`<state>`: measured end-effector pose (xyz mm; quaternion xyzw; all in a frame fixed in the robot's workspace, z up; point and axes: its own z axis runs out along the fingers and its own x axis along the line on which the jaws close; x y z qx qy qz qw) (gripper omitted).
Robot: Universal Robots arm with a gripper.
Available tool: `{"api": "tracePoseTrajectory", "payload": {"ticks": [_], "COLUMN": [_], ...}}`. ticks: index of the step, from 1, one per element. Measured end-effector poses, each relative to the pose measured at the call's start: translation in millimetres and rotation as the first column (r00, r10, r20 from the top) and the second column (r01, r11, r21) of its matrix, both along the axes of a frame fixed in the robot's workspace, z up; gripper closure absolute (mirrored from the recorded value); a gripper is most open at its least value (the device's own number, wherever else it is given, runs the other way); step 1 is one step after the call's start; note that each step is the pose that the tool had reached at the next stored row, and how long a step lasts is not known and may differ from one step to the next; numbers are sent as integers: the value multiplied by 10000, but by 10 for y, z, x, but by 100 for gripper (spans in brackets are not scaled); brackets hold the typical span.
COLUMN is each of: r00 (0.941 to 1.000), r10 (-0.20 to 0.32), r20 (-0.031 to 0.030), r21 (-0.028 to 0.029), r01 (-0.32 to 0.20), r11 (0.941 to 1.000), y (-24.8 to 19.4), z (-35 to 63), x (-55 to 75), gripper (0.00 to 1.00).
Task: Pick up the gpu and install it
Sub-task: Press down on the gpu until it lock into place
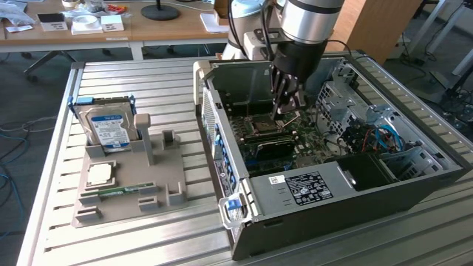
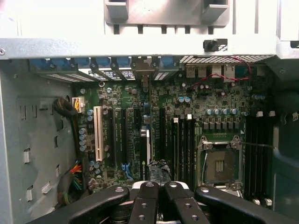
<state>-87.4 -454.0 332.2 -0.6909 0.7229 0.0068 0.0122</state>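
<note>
The arm (image 1: 310,19) is running out of the exterior view's top edge, and the gripper (image 1: 287,108) is sinking into the open computer case (image 1: 369,183), so its fingertips are getting lost against the dark motherboard (image 1: 296,136) and I can't make out if they're touching anything. In the wrist view the black fingers (image 2: 154,203) are getting cut off by the frame edge, and a dark card (image 2: 145,144) is standing edge-on in a slot, so I honestly can't say if that's the gpu. The hard drive (image 1: 109,130) label print is reading way too small.
</note>
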Motion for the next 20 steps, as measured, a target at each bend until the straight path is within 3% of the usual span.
{"api": "tracePoseTrajectory", "payload": {"ticks": [20], "r00": [10000], "r10": [-1], "r20": [0], "r21": [-5], "r01": [1], "r11": [10000], "y": [-16], "z": [-49], "x": [6], "gripper": [89]}}
